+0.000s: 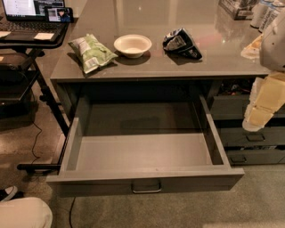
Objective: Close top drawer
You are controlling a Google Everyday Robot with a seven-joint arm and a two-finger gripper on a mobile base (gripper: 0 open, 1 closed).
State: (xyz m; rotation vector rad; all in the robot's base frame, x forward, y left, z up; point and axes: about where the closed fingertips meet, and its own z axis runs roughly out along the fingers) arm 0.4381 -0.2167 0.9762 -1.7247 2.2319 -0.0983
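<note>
Top drawer (pixel 142 153) gapes open — gripper (pixel 254 119) hangs at its right.

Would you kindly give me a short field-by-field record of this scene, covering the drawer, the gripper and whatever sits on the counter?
drawer: top drawer pulled wide open, nothing visible inside
handle: metal bar handle, centred on the front, untouched
gripper: gripper at the right edge, in front of the smaller drawers, apart from the top drawer
counter: counter holds a green bag, white bowl and dark bag
left side: laptop on a stand
task status: drawer not yet closed
</note>
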